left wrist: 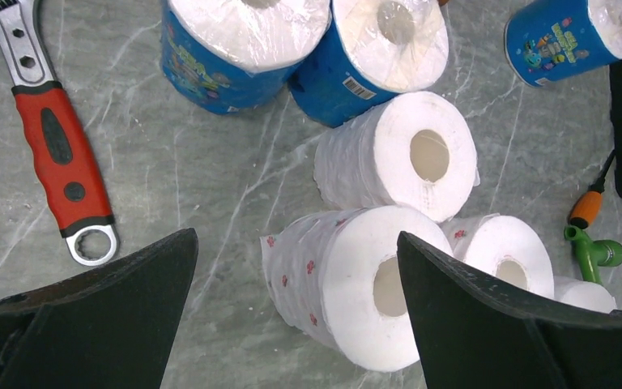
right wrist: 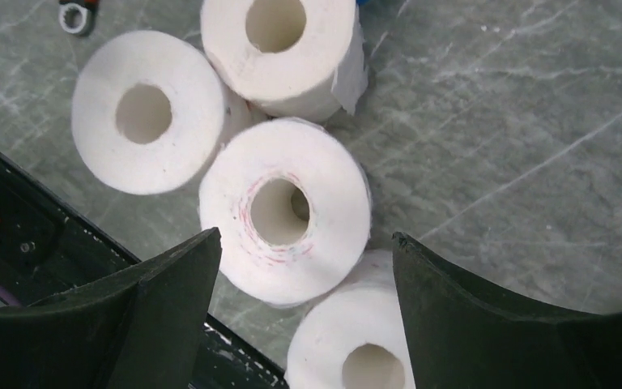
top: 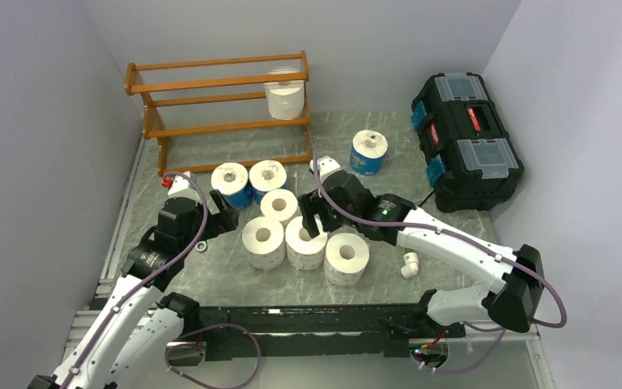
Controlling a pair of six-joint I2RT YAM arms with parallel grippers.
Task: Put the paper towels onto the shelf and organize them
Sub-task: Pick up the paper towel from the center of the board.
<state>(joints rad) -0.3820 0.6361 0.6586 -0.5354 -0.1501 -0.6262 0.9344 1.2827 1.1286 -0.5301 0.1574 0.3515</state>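
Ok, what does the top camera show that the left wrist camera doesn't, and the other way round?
Only the top view: the shelf with a white roll standing on its middle tier, most of the black toolbox and a white pipe fitting. Only the left wrist view: a barcode on one blue wrapper. Both: the three blue-wrapped rolls, the unwrapped rolls, the red-handled wrench, mostly hidden from above, and the open left gripper.
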